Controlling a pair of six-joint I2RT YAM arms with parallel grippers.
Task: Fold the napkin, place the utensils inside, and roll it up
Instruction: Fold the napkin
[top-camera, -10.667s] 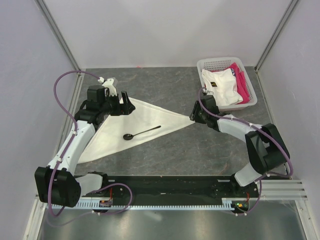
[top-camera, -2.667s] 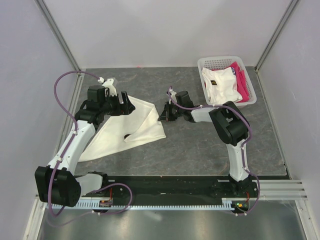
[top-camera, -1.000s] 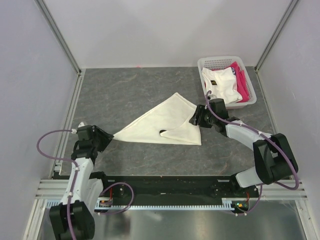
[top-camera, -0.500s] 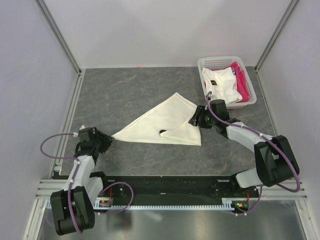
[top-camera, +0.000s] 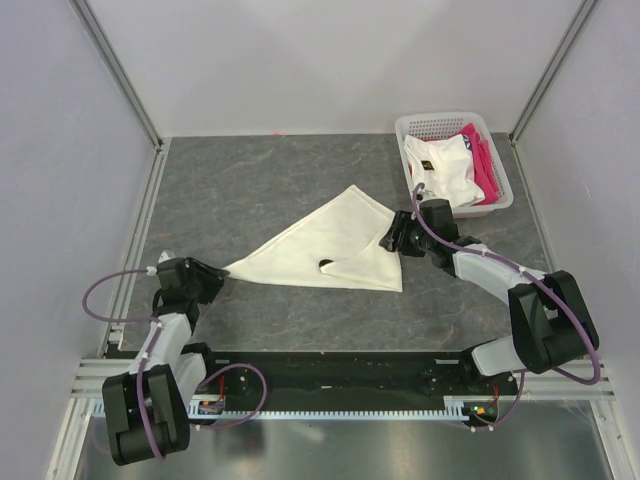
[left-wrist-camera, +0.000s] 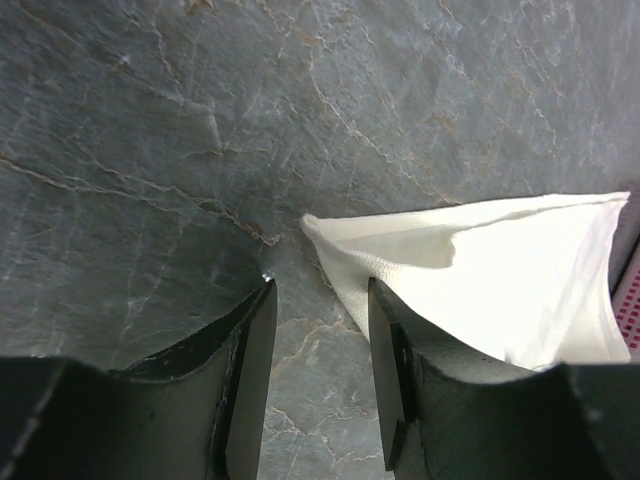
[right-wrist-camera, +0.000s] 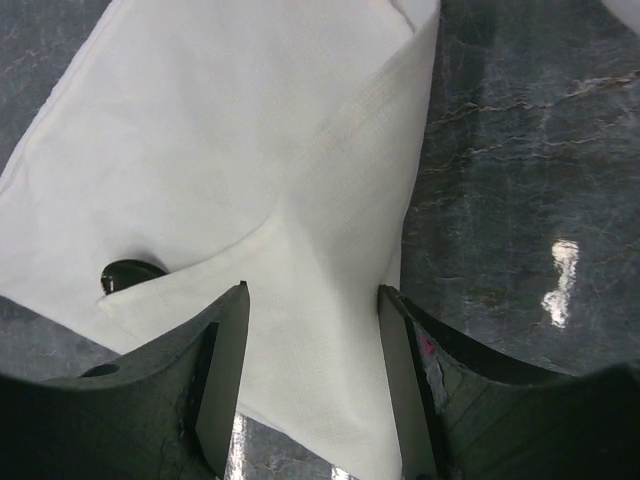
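Observation:
The cream-white napkin (top-camera: 330, 245) lies folded in a long pointed shape on the grey table, its tip toward the left. The black spoon is tucked inside; only its bowl (top-camera: 326, 266) peeks from a fold, also seen in the right wrist view (right-wrist-camera: 132, 273). My left gripper (top-camera: 212, 276) is open and empty just left of the napkin's tip (left-wrist-camera: 320, 228); the cloth (left-wrist-camera: 500, 270) lies ahead of its right finger. My right gripper (top-camera: 392, 240) is open over the napkin's right end (right-wrist-camera: 300, 200), with cloth between its fingers.
A white basket (top-camera: 497, 207) at the back right holds a white garment (top-camera: 442, 170) and a pink cloth (top-camera: 483, 165), close behind my right arm. Metal rails run along the table's left edge (top-camera: 138, 240).
My left arm has come down to the napkin's tip, moving a little toward the near left. The napkin has stayed put over the last second.

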